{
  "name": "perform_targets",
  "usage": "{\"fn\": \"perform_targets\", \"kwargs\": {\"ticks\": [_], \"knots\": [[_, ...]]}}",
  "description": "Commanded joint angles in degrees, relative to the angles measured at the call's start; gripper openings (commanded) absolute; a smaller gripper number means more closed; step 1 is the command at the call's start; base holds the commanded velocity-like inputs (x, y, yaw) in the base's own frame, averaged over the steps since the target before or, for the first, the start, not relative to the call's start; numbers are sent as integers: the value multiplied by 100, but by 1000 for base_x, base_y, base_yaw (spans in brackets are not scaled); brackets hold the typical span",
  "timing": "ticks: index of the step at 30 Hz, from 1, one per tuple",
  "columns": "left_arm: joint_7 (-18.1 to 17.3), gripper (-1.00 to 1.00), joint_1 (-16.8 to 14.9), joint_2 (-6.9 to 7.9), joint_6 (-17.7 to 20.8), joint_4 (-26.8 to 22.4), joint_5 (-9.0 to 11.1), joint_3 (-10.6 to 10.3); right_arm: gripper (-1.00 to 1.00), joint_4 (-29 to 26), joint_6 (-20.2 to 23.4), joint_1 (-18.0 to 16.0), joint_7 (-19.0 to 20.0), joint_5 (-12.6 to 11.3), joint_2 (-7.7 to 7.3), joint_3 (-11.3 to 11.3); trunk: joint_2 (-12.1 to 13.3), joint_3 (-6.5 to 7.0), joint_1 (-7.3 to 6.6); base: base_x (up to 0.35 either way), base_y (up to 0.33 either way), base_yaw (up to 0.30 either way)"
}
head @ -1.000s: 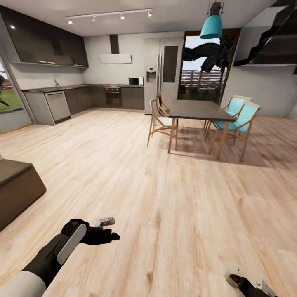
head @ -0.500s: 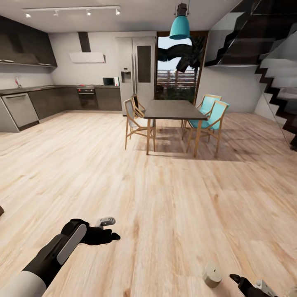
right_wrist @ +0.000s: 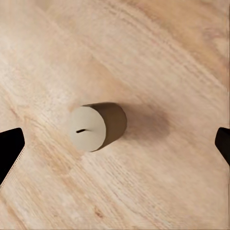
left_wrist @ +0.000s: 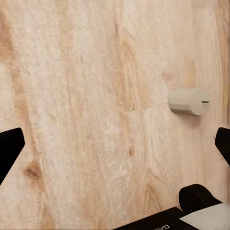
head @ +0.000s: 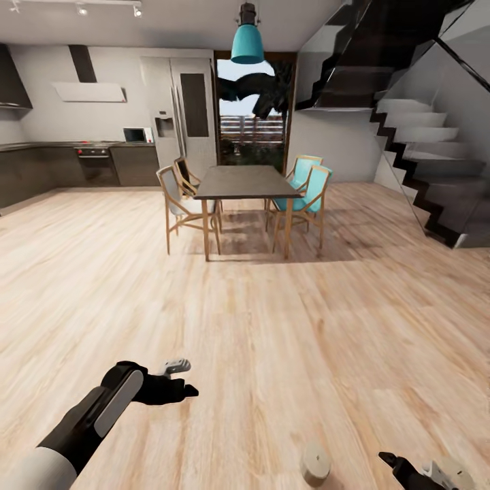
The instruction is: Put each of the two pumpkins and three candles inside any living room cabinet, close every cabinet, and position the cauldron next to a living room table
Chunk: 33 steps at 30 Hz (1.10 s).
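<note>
A beige candle (head: 315, 463) sits on the wood floor at the near edge of the head view, left of my right gripper (head: 407, 469). The right wrist view looks down on a candle (right_wrist: 98, 125), wick end up, with the right gripper (right_wrist: 116, 146) open and apart from it. My left gripper (head: 182, 378) hangs open over bare floor. In the left wrist view another candle (left_wrist: 189, 101) stands upright, off to one side of the open left gripper (left_wrist: 116, 146). The pumpkins, cabinet, cauldron and table are out of view.
A dark dining set (head: 243, 182) with wooden and teal chairs (head: 306, 190) stands ahead at mid-room. A black staircase (head: 422, 156) rises at the right. Kitchen units (head: 95, 163) line the far left wall. Wood floor (head: 272, 340) lies between me and the dining set.
The camera has turned right, so the whole scene slid left. A brown block at the left left the view, and the stairs came in. Both arms kept their pose.
</note>
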Motion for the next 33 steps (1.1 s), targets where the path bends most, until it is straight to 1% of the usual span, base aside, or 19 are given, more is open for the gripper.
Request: {"fn": "perform_targets", "kwargs": {"ticks": [1,4,7,28,33], "knots": [[4,100,-3,6,15,-4,4,-12,100,21,12,-10,38,-61,-1,45,-2,-5,2,206,-211,-112],[4,100,-4,6,15,2,4,-13,100,21,-3,-10,83,-60,-4,43,-2,-5,2,191,-225,-57],[1,100,-3,6,15,-4,4,-12,100,21,23,-10,91,-60,-5,42,-2,-5,2,182,-233,-191],[-16,100,-3,6,15,14,-1,-14,100,13,40,-10,44,-60,3,42,-2,-5,2,169,-224,-292],[-16,100,-3,6,15,18,-5,-9,100,13,-2,-10,42,-60,4,43,-2,-5,2,152,-240,-119]]}}
